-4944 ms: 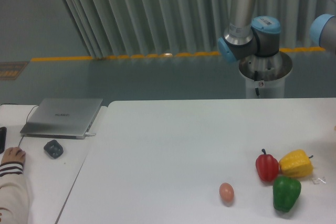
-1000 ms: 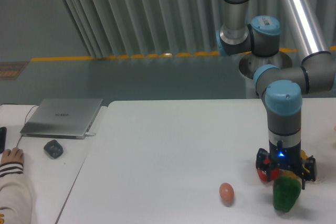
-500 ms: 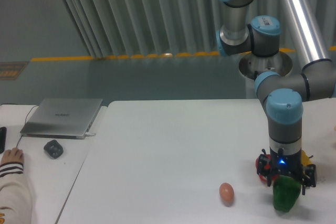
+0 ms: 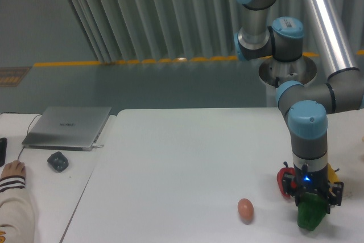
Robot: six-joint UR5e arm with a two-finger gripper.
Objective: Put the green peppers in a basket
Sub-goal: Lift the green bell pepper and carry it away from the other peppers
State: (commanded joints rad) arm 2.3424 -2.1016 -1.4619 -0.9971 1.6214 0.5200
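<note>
The green pepper (image 4: 310,217) sits near the front right corner of the white table (image 4: 187,157), with the gripper (image 4: 312,198) pressed down over its top. The fingers show on both sides of the pepper and are closed on it. A blue light glows on the wrist just above. Behind the gripper, a red pepper (image 4: 282,179) shows at its left side and a sliver of a yellow pepper (image 4: 331,172) at its right; both lie close to the green one. An egg (image 4: 245,209) rests on the table to the left of the peppers, apart from them. On the far left a closed laptop (image 4: 67,127) and a small dark object (image 4: 57,161) lie on a second surface, and a person's hand (image 4: 12,169) rests at that edge.
</note>
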